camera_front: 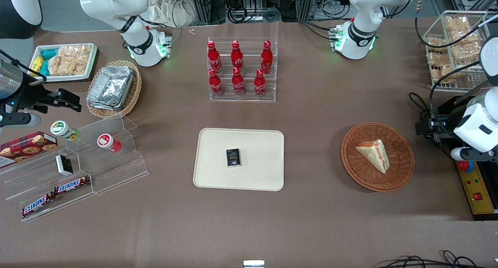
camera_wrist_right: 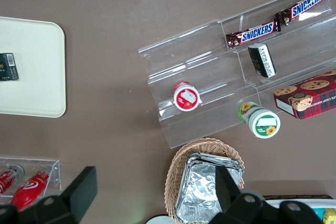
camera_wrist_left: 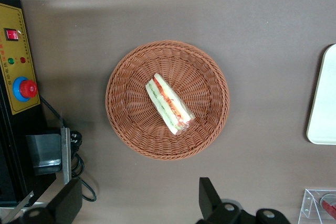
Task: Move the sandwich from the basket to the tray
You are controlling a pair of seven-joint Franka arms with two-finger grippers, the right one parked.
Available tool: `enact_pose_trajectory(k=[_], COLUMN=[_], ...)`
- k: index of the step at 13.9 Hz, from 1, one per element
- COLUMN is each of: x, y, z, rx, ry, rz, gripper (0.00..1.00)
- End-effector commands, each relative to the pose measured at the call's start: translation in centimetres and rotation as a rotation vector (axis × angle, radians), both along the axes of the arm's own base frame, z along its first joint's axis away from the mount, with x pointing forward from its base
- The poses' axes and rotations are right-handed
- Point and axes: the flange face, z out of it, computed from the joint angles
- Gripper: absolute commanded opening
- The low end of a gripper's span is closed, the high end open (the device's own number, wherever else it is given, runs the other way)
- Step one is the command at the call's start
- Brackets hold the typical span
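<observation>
The sandwich, a clear-wrapped pale wedge with red-orange filling along its edge, lies in the middle of the round reddish-brown basket. My gripper hangs high above the table beside the basket, toward the working arm's end. It is open, its black fingers spread wide with nothing between them. The cream tray lies flat at the table's middle and carries a small black box.
A yellow control box with a red button and cables sits close to the basket. A bottle rack stands farther from the camera than the tray. Acrylic snack shelves and an oval foil-tray basket lie toward the parked arm's end.
</observation>
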Motion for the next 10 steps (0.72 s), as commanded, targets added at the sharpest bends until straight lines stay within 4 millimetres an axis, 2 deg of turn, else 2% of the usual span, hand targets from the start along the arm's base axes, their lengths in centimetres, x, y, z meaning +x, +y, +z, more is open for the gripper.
enact_pose_trajectory(k=[1, 7, 10], x=[0.16, 0.10, -0.81], y=[0.14, 0.20, 0.20], z=[-0.02, -0.26, -0.51], rx=[0.019, 0.018, 0.021], ry=[0.004, 0.012, 0.023], rz=[0.003, 0.005, 0.004], gripper=[1.00, 1.00, 1.00])
